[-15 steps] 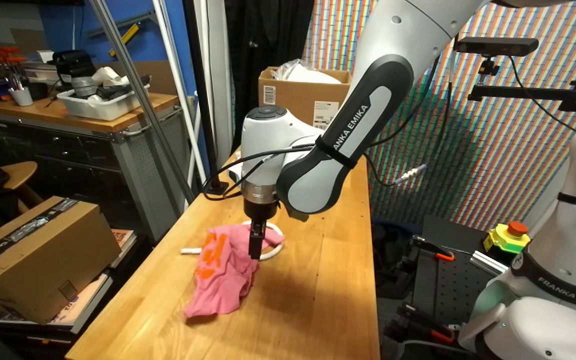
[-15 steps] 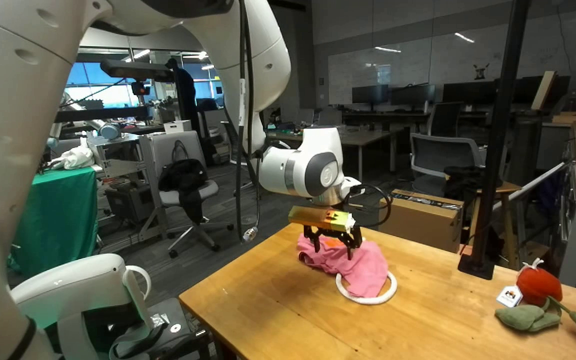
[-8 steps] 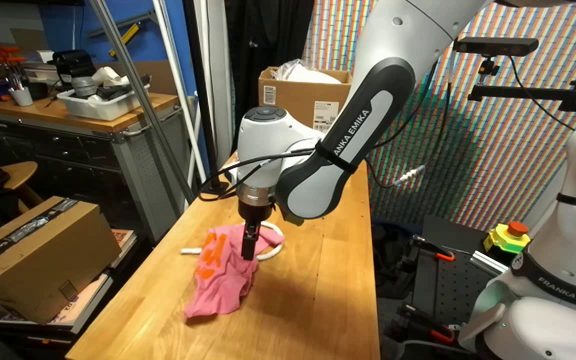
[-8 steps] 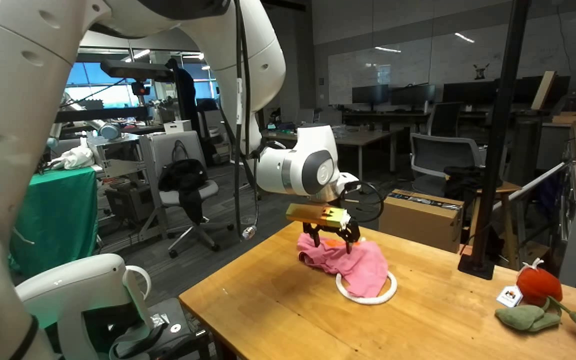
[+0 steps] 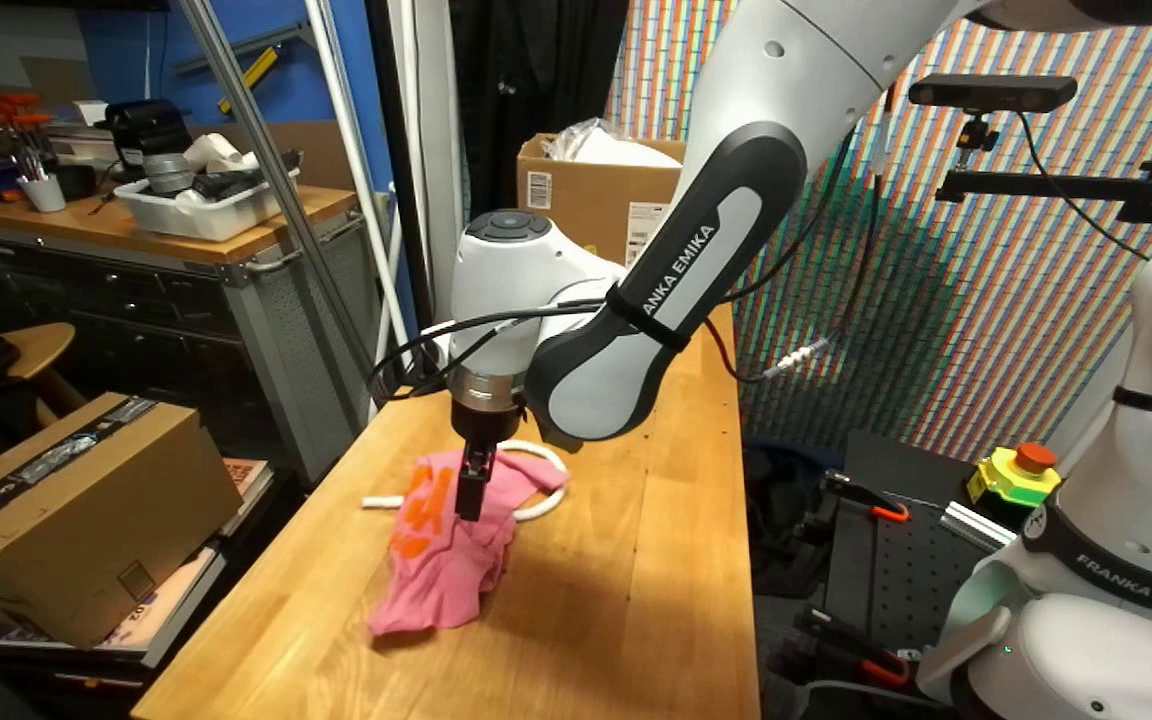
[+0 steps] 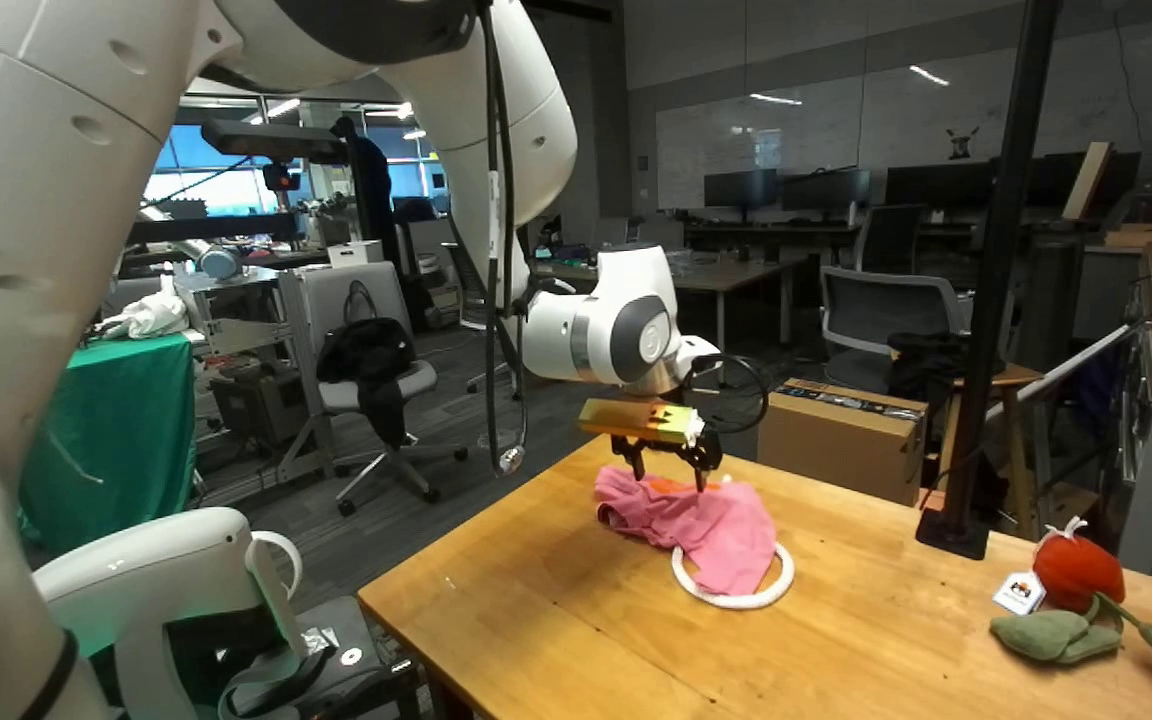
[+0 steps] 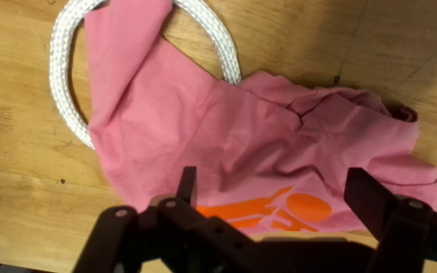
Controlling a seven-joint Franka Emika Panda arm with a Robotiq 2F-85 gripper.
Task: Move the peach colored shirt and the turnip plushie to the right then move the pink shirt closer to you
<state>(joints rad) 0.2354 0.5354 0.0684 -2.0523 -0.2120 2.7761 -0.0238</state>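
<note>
The spread pincer (image 7: 271,184) hung above the pink shirt (image 7: 218,129), which partly covered a white braided rope (image 7: 60,68); the red plushie (image 6: 1078,572) lay well apart on the surface (image 6: 886,640).

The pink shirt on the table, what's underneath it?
A curved white rope passes under the pink shirt, with the wooden table below; in an exterior view, a white end pokes out opposite. Whether the two join, or anything else lies beneath, is covered.
</note>
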